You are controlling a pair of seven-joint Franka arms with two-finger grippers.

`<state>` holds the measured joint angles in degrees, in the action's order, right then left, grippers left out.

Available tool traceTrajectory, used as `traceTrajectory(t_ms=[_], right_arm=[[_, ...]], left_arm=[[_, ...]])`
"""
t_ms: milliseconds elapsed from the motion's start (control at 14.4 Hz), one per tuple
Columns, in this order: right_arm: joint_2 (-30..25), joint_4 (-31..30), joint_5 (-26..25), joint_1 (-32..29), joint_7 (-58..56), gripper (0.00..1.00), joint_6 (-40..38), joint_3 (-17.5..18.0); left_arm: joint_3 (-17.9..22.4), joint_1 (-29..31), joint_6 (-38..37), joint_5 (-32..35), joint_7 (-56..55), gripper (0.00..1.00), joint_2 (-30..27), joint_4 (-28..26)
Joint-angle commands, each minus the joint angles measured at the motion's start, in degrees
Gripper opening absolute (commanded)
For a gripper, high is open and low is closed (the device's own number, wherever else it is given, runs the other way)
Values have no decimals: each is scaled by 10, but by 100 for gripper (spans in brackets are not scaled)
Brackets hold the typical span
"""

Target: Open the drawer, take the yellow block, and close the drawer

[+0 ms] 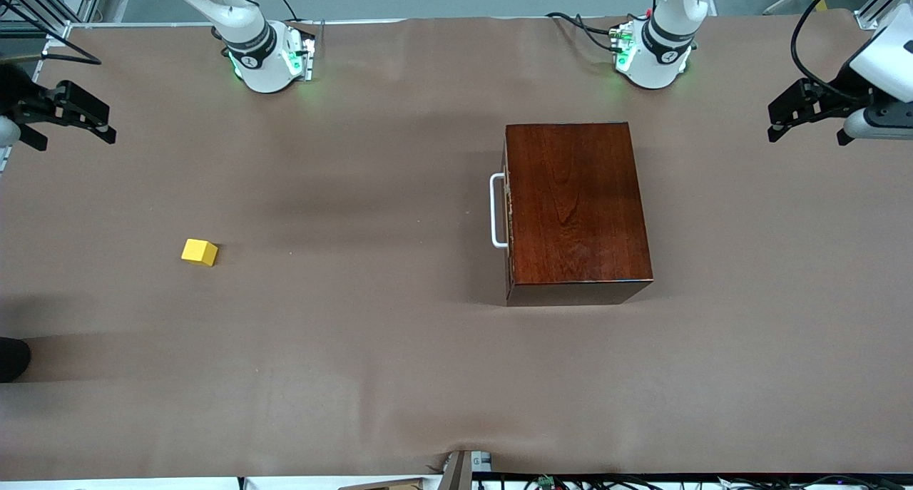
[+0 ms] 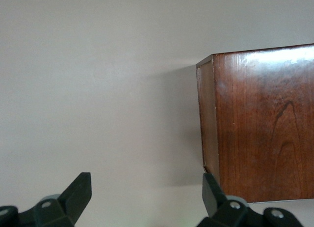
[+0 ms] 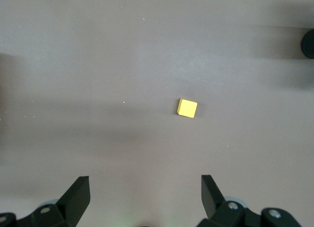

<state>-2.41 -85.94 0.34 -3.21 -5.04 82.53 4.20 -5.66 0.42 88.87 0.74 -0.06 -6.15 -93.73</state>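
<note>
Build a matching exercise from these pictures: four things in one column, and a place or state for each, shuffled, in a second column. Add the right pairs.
Column one:
1. yellow block
2. drawer
3. left pincer
4. right pincer

Column two:
A. shut inside the brown box
B. open, waiting at the right arm's end of the table
C. lying on the bare table
D. open, waiting at the left arm's end of the table

Pairs: 1-C, 2-A, 3-D, 4-B

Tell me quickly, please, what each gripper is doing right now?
Left gripper: open, holding nothing, high above the table.
Right gripper: open, holding nothing.
</note>
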Motion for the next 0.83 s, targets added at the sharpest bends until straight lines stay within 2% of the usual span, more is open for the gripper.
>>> traceTrajectory(t_ms=[0, 762], right_arm=[[4, 9, 10, -2, 7, 100, -8, -1], [4, 8, 10, -3, 7, 100, -10, -2]], left_arm=[[6, 3, -22, -10, 9, 100, 7, 14], [13, 6, -44, -4, 5, 100, 6, 18]])
